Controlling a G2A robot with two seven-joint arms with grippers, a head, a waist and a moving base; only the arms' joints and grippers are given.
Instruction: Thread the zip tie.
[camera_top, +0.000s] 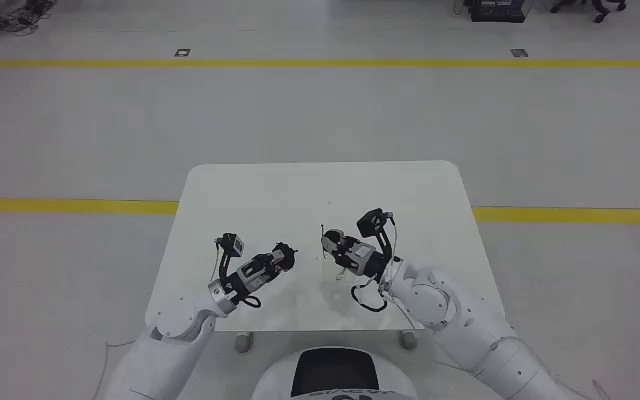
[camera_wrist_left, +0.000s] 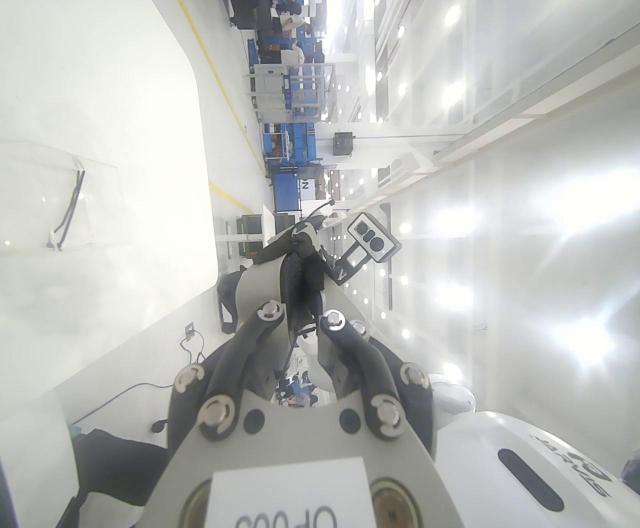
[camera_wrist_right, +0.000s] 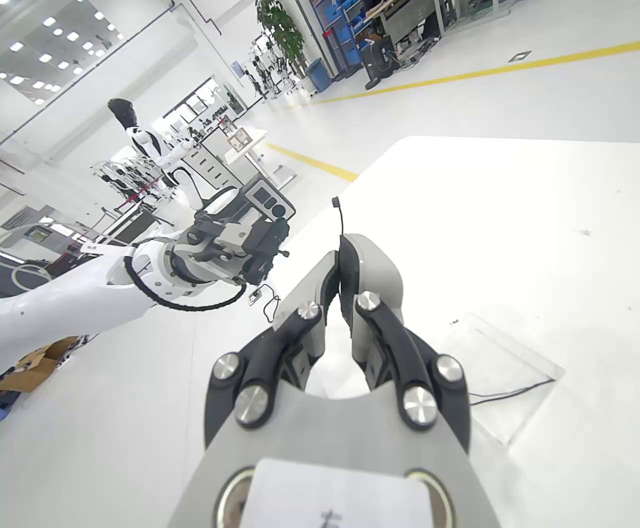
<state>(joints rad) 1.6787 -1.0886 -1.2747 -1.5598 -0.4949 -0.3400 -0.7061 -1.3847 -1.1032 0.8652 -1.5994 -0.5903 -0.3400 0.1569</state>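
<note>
Right gripper (camera_wrist_right: 340, 260): jaws together, clamped on thin black zip tie (camera_wrist_right: 341, 222); blocky end, likely head, stands up past them. Left gripper (camera_wrist_right: 279, 241) near right gripper, facing it, gap between; jaws together, anything pinched cannot tell. Clear tray (camera_wrist_right: 525, 360) with spare ties (camera_wrist_left: 67, 215) on worktop (camera_wrist_right: 500, 210) just beside right gripper. Step, judged: bring tail to head slot. Keep head steady, grip tail close to tip so strap won't bow, line up square, feed slowly.

The right hand (camera_wrist_right: 341, 252), gripping the zip tie (camera_wrist_right: 340, 220), faces the left hand (camera_top: 287, 253) above the table (camera_top: 300, 190).
</note>
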